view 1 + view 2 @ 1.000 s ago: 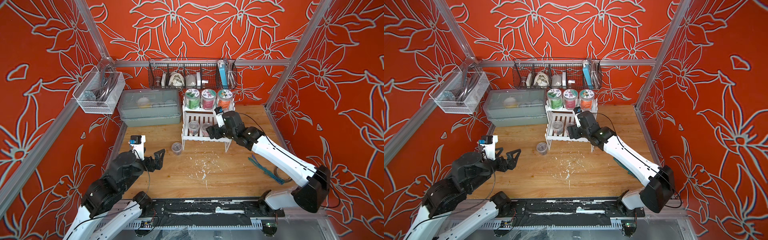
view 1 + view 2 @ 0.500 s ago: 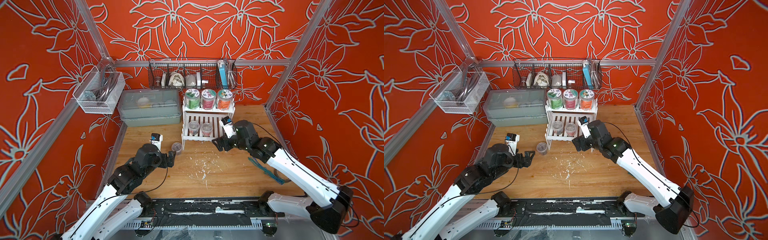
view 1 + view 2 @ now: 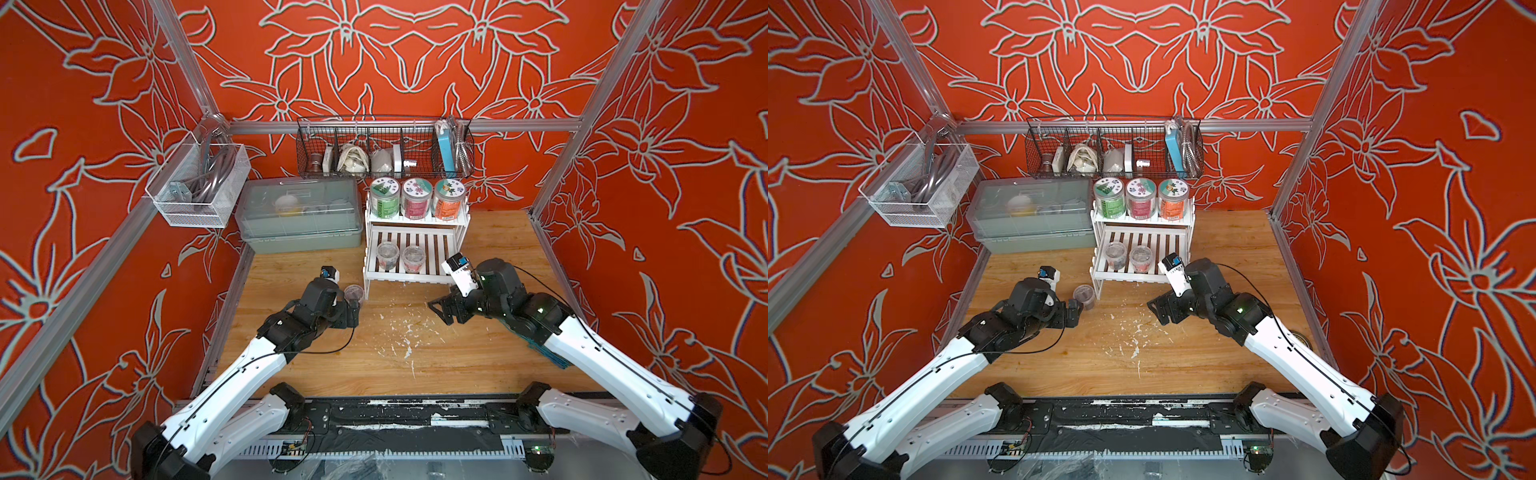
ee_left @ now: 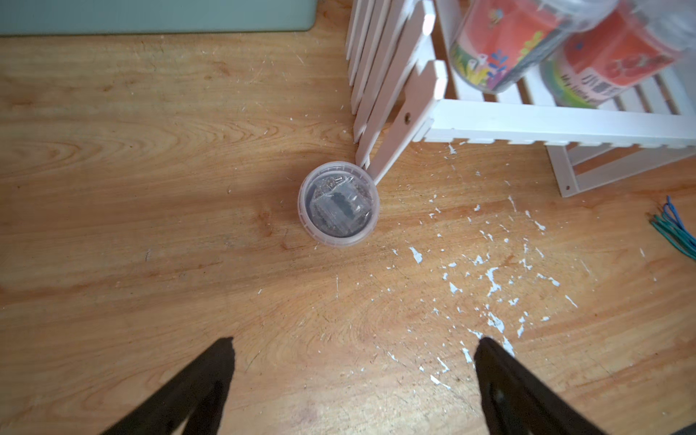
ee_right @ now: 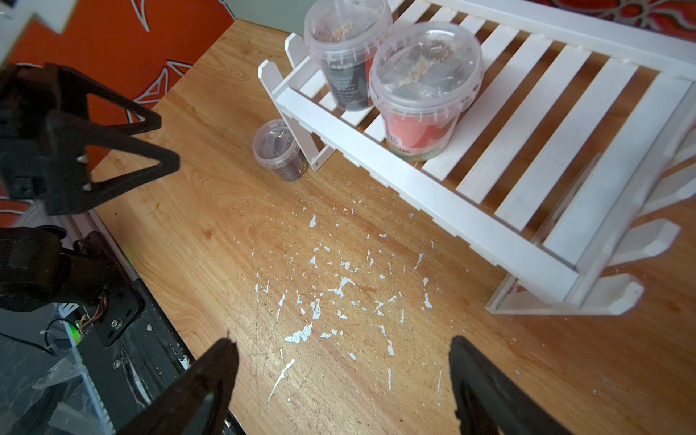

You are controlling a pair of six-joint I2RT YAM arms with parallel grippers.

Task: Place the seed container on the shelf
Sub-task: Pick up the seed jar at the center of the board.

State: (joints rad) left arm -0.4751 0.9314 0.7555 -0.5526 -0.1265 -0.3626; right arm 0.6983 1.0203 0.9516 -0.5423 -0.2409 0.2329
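Two arms reach over the table. In both top views the left gripper (image 3: 351, 307) is the nearer one to the seed container (image 3: 354, 292). This small clear cup stands on the wood just beside the near-left leg of the shelf (image 3: 409, 277), at the far side of that gripper's tips. The right gripper (image 3: 441, 309) hangs near the shelf's near-right corner, well apart from the cup.

From the left wrist you see the cup (image 4: 338, 203) upright, lid up, so its long axis is vertical. It lies straight ahead of the left gripper (image 4: 356, 341), about centred between the two black fingers, which are spread wide and hold nothing. The rim is close against the leg of the shelf (image 4: 527, 120); I cannot tell if they touch.

From the right wrist, the right gripper (image 5: 342, 341) has its jaws apart and empty over bare wood. The cup (image 5: 278, 148) is far ahead of it, by the shelf (image 5: 414, 188) corner. I judge you should take the cup with the left arm, and close on the sides free of the leg.
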